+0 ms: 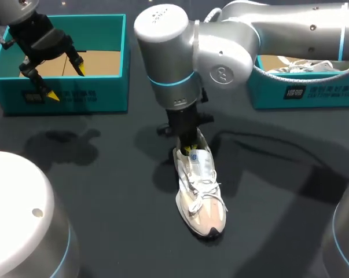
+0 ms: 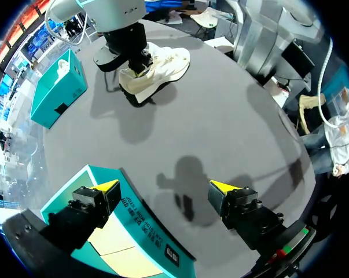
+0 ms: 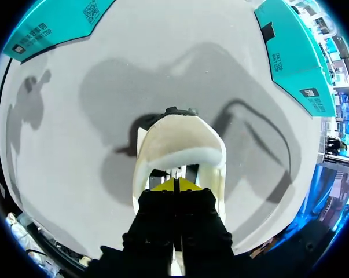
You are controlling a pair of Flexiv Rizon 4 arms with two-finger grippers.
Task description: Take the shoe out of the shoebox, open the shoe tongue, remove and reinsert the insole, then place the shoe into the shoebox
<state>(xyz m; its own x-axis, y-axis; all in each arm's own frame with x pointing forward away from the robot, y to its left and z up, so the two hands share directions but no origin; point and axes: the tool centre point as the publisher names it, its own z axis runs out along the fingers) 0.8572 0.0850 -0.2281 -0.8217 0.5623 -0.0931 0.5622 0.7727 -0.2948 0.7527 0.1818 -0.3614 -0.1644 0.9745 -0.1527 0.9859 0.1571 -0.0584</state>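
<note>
A white and beige sneaker [image 1: 201,197] lies on the dark table, toe toward the front edge. My right gripper [image 1: 188,147] points straight down into the shoe's opening at the heel end. In the right wrist view its yellow tips [image 3: 175,185] are pressed together, shut, just inside the collar of the sneaker [image 3: 180,145]; I see nothing between them. My left gripper [image 1: 66,82] hangs open over the front wall of the empty teal shoebox [image 1: 64,95] at the back left. In the left wrist view the left gripper [image 2: 164,186] straddles the box wall [image 2: 145,231], and the sneaker [image 2: 160,66] lies far ahead.
A second teal box [image 1: 301,90] at the back right holds another white shoe [image 1: 304,68] with loose laces. My right arm's large elbow [image 1: 180,40] spans the back middle. Bare dark table lies between the left shoebox and the sneaker.
</note>
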